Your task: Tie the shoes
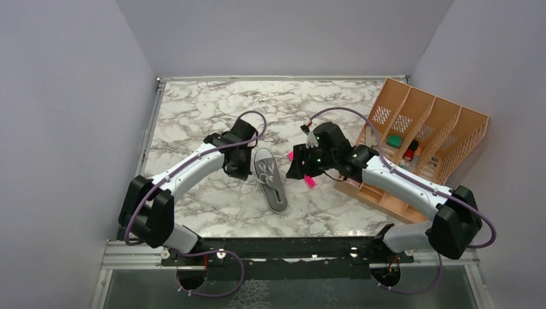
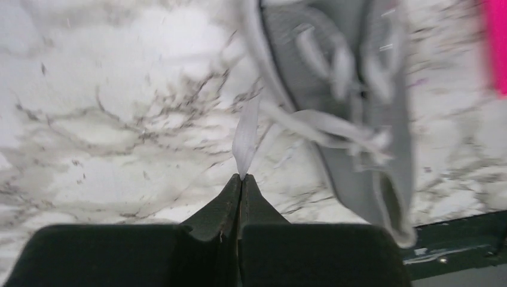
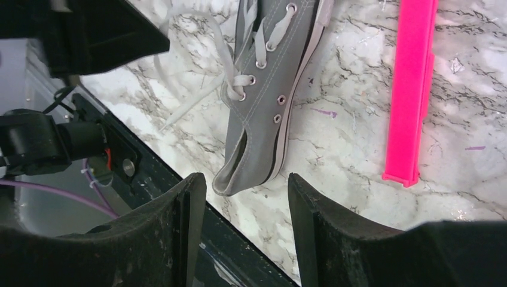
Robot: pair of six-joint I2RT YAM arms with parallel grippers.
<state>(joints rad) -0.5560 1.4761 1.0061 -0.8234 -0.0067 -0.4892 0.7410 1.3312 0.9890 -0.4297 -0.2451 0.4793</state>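
Note:
The grey sneaker point(image 1: 271, 181) lies on the marble table between my two arms, heel toward the near edge. It also shows in the left wrist view point(image 2: 353, 113) and the right wrist view point(image 3: 272, 101). My left gripper point(image 2: 242, 177) is shut on the end of a white lace point(image 2: 246, 137) that runs off the shoe's left side; it sits just left of the shoe point(image 1: 239, 168). My right gripper point(image 3: 246, 179) is open and empty, above the table to the right of the shoe point(image 1: 298, 168). A second lace point(image 3: 194, 98) lies loose on the table.
A pink bar point(image 3: 411, 89) lies right of the shoe, partly under my right gripper point(image 1: 310, 181). A tan slotted organiser point(image 1: 418, 138) with small items stands at the right. The table's dark front rail point(image 3: 197, 203) is close below the heel.

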